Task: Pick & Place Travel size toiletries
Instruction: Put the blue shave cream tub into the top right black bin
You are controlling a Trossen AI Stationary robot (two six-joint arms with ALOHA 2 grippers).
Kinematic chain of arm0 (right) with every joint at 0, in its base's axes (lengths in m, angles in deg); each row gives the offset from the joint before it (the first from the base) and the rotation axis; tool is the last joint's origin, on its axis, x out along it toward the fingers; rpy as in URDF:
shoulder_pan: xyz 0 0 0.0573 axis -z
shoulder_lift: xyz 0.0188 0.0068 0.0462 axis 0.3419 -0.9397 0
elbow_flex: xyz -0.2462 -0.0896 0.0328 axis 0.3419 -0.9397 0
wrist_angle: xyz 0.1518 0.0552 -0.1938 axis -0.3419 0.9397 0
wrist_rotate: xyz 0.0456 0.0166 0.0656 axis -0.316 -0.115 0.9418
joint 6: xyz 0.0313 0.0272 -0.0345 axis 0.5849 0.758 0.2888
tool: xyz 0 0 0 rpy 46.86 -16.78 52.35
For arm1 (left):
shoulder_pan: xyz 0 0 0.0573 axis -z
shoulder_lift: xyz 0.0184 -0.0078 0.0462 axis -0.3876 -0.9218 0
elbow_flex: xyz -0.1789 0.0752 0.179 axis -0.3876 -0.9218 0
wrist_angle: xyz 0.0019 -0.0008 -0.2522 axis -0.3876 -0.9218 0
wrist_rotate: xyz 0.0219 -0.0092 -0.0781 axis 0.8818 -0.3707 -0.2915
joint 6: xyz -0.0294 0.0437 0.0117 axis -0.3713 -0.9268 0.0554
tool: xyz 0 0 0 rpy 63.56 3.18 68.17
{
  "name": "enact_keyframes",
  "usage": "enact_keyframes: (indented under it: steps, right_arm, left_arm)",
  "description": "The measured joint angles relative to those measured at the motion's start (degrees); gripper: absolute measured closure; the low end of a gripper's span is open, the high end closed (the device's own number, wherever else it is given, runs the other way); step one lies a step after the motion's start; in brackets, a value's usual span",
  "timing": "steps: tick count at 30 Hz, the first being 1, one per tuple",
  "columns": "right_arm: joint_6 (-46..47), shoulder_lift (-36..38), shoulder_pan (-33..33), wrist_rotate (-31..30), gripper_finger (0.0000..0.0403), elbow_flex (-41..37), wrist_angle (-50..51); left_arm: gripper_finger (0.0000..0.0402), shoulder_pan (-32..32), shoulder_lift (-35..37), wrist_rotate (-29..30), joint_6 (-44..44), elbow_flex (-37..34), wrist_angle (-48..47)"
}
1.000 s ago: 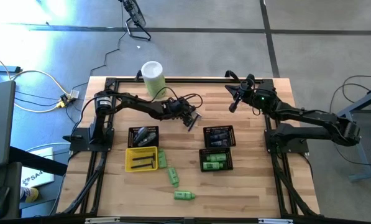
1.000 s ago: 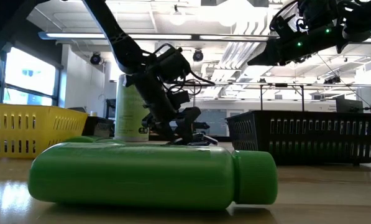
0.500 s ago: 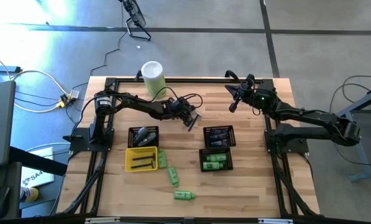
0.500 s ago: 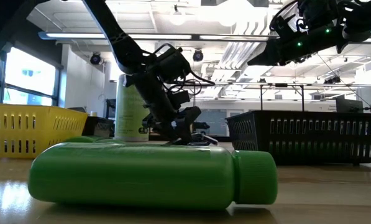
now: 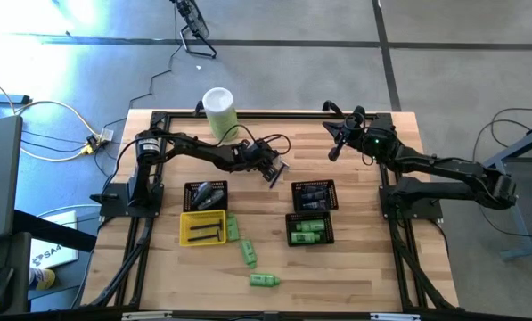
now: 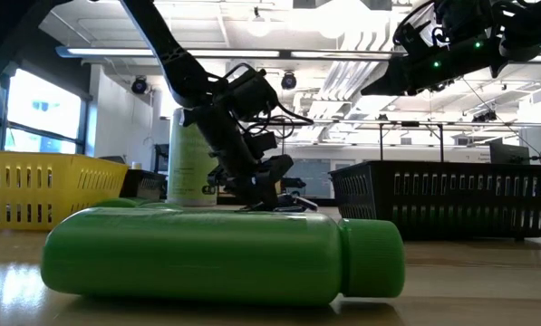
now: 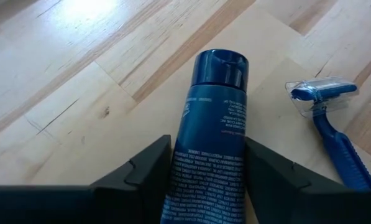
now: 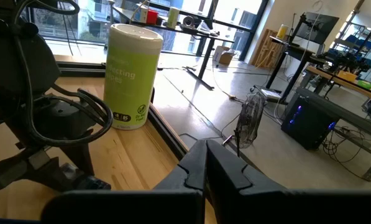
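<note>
Just behind the black baskets (image 5: 314, 196), left gripper (image 7: 207, 171) is clamping onto a blue tube (image 7: 209, 134); three green bottles (image 5: 263, 280) are loose yet.

Pale-green canister (image 5: 219, 111) at table back; yellow tray (image 5: 202, 228); blue razor (image 7: 332, 122), prob. disposable.

floor (image 5: 444, 62): grey concrete | windows (image 8: 98, 12): daylit (desks (image 8: 334, 74) beyond)

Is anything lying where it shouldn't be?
Three green bottles lie loose on the table, outside the baskets. A blue razor also lies loose beside the blue tube between the left gripper's fingers.
</note>
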Motion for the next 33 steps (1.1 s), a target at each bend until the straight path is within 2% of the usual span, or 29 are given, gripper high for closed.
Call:
enact_keyframes:
  steps: [8, 20, 28, 33]
  right_arm:
    - [0.0, 0.0, 0.0, 0.0, 0.0401, 0.0, 0.01]
    - [-0.01, 0.0, 0.01, 0.0, 0.0401, 0.0, 0.0]
    - [0.0, 0.0, 0.01, 0.0, 0.04, 0.0, 0.03]
    - [0.0, 0.0, 0.0, 0.0, 0.04, 0.0, 0.03]
  left_arm:
    - [0.0241, 0.0, 0.0, 0.0, -0.11, 0.0, -0.02]
    - [0.0243, 0.0, 0.85, -0.36, -0.31, -0.18, -0.46]
    - [0.0243, 0.0, 6.56, -0.51, -3.7, -0.26, -0.82]
    - [0.0243, -0.17, 12.44, -3.19, -7.0, -0.24, -0.77]
